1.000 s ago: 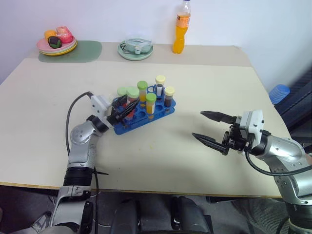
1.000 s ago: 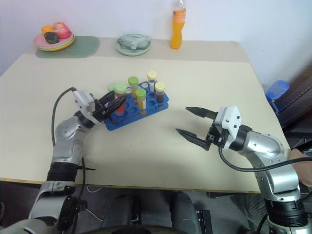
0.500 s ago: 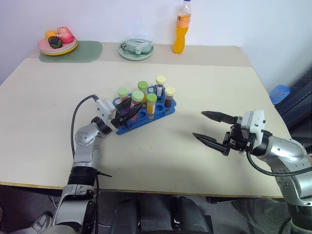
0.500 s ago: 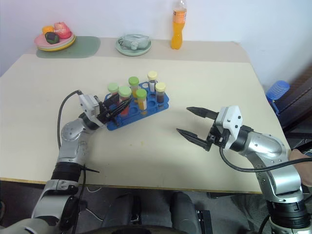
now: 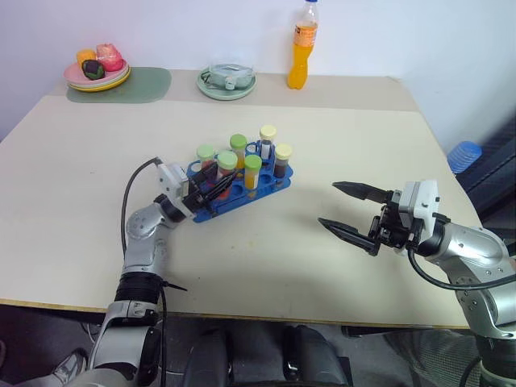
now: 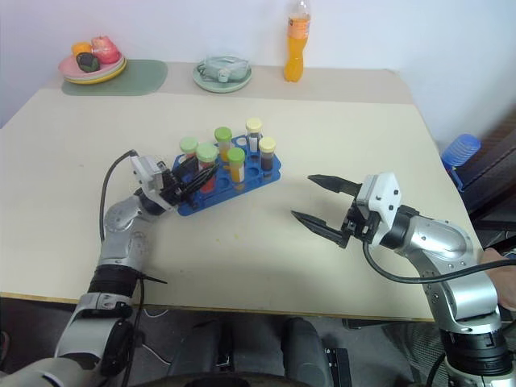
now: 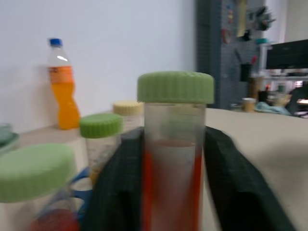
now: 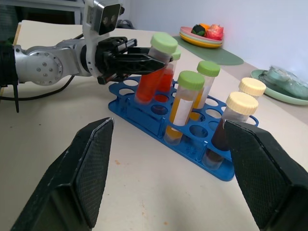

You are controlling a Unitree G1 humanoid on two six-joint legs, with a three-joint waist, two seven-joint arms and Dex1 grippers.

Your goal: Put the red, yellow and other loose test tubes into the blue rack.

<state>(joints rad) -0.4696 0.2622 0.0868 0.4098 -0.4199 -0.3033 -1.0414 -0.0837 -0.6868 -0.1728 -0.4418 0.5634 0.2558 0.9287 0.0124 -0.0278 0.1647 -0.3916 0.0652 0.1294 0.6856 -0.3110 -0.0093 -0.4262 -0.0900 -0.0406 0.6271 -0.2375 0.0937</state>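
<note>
Left wrist view shows the left gripper [image 7: 173, 192] with its fingers [image 7: 118, 192] on either side of a green-capped red tube [image 7: 174, 159]; whether they clamp it or have just let go I cannot tell. That tube stands in the blue rack [image 5: 242, 193] on the worktop [image 5: 266, 266], leaning slightly, long axis near upright. The right gripper [image 5: 348, 211] hangs well apart to the right, fingers spread and empty. I'd judge the left arm far nearer.
</note>
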